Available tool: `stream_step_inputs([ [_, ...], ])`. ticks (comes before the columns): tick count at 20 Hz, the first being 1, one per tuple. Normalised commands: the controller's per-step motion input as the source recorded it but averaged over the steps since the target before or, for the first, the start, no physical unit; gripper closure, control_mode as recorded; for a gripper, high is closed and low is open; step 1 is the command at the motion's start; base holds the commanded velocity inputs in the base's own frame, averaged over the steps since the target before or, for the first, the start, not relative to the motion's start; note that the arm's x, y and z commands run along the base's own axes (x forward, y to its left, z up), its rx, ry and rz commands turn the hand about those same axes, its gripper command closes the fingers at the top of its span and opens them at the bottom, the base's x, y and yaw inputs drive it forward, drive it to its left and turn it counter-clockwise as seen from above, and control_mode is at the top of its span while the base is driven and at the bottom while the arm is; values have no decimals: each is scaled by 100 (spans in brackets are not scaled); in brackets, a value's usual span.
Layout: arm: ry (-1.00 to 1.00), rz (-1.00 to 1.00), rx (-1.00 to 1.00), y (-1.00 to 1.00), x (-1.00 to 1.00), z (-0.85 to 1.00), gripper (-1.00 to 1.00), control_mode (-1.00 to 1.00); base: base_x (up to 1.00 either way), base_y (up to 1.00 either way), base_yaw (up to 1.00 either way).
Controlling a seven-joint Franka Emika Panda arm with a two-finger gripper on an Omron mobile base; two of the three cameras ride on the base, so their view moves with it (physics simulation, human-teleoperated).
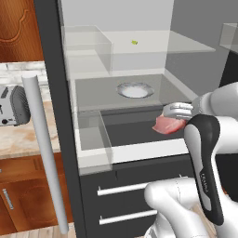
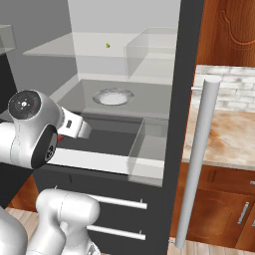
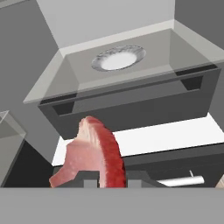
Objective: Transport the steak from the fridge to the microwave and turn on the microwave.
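Steak (image 3: 94,153): flat, glossy pink-red slab, darker edges; clamped edge-up in the closed claw (image 3: 111,180); held before the fridge (image 1: 65,153), below its round white plate (image 1: 135,89).

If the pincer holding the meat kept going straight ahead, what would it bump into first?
Probably the dark front wall of the fridge drawer below the shelf with the white plate. The pincer points at it, though depth is unclear.
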Motion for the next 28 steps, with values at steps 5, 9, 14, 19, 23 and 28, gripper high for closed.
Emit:
stream_step_inputs([
  [5,0,0,0,0,0,0,100,100,0,0,0],
  [9,0,0,0,0,0,0,100,100,-7,0,0],
  [14,0,0,0,0,0,0,100,100,-47,0,0],
  [19,0,0,0,0,0,0,100,100,-61,0,0],
  [23,0,0,0,0,0,0,100,100,-66,0,0],
  [28,0,0,0,0,0,0,100,100,-62,0,0],
])
